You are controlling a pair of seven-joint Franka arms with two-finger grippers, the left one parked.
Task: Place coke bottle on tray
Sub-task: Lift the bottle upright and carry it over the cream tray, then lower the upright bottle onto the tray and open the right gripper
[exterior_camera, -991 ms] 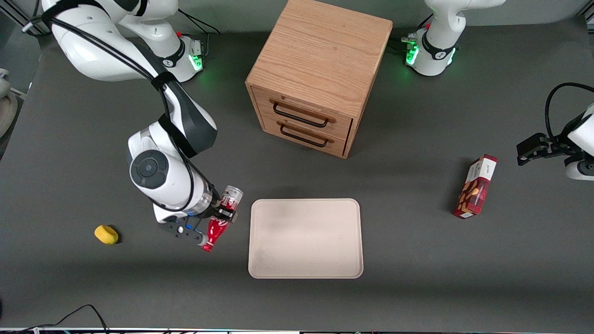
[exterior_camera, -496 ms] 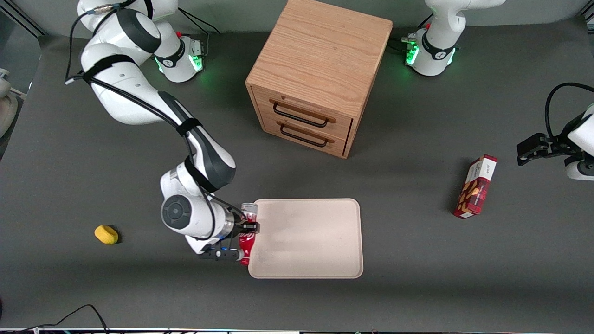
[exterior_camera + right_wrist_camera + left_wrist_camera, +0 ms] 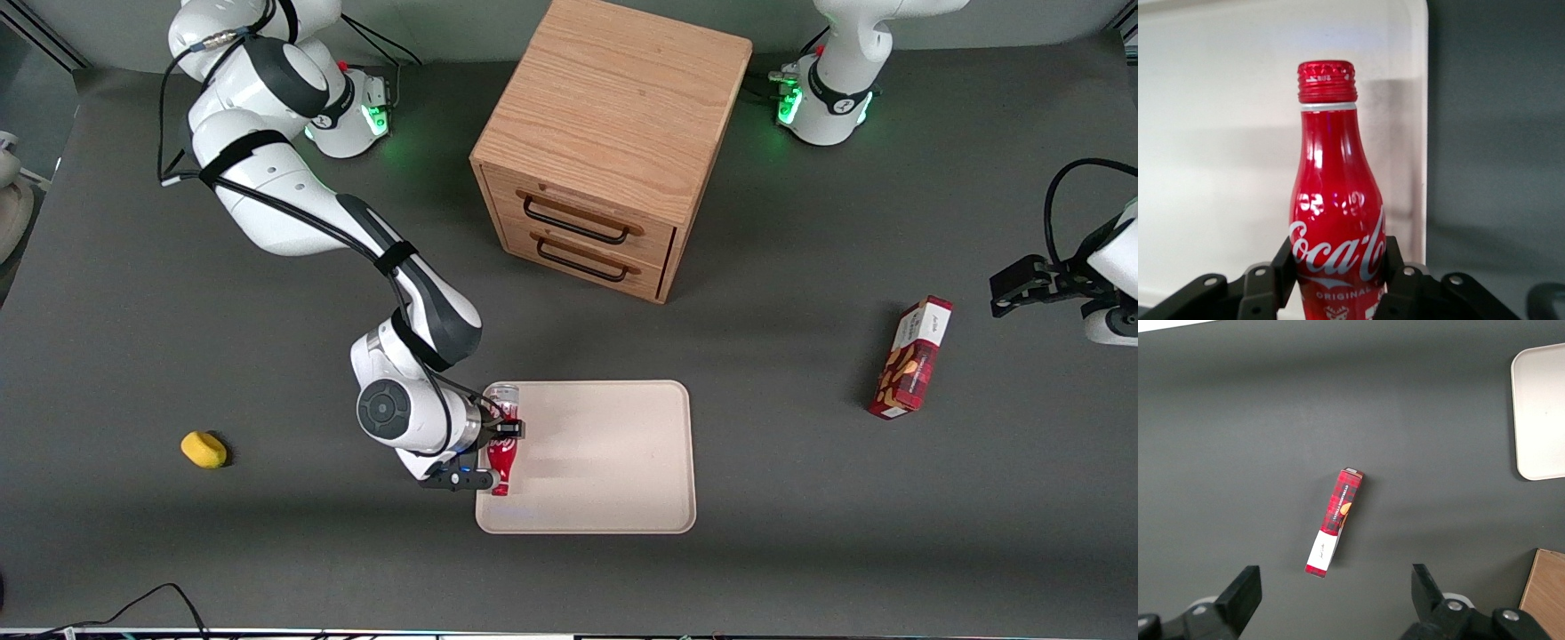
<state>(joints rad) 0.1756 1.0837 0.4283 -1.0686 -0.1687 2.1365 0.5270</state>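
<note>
Gripper (image 3: 503, 433) fingers pinch the coke bottle (image 3: 501, 440) about its middle — long axis lying flat, apparently just over the tray (image 3: 605, 462) edge nearest the working arm.

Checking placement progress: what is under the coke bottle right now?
The tray lies under the coke bottle, near its edge toward the working arm. The gripper is shut on the bottle; whether the bottle touches the tray cannot be seen.
</note>
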